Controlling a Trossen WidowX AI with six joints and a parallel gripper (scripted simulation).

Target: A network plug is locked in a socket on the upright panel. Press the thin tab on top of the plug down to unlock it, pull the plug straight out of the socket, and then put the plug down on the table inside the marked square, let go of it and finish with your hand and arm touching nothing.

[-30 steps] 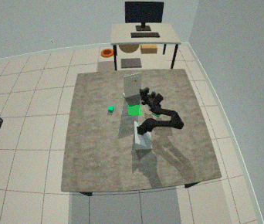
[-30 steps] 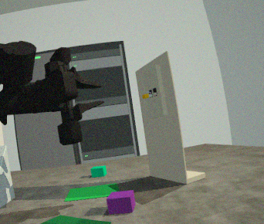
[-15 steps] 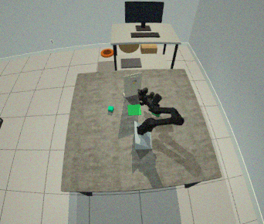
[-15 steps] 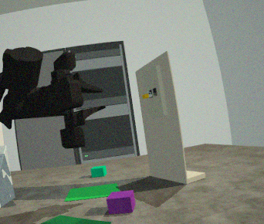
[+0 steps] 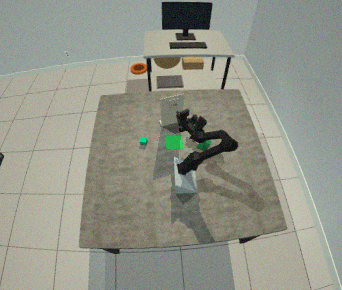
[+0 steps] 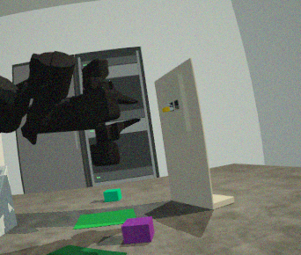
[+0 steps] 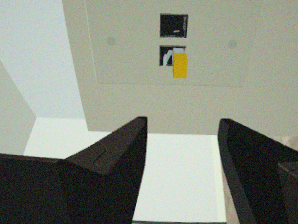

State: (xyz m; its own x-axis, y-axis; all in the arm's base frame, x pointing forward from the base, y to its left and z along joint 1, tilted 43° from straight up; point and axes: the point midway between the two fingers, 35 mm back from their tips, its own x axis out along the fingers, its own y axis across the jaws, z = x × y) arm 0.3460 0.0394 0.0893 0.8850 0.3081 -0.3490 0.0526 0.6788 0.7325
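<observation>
The plug (image 6: 166, 109) (image 7: 180, 66) shows a yellow body and sits in the lower of two dark sockets on the upright beige panel (image 5: 170, 117) (image 6: 185, 163) (image 7: 125, 107). A pale piece shows beside its top; the thin tab is not clear. My gripper (image 6: 138, 111) (image 7: 182, 127) is partly open with nothing between its fingers. It is in front of the panel, short of the plug, and the plug shows beyond and above the fingertips in the wrist view. A bright green square (image 5: 174, 142) (image 6: 106, 218) lies on the table in front of the panel.
A darker green patch (image 5: 204, 145) (image 6: 86, 251) lies under the arm. A purple block (image 6: 138, 230) lies near the bright square, and a teal block (image 5: 143, 141) (image 6: 112, 195) lies beyond it. The upper socket (image 7: 173, 25) is empty. The panel has a foot (image 6: 223, 201) behind it.
</observation>
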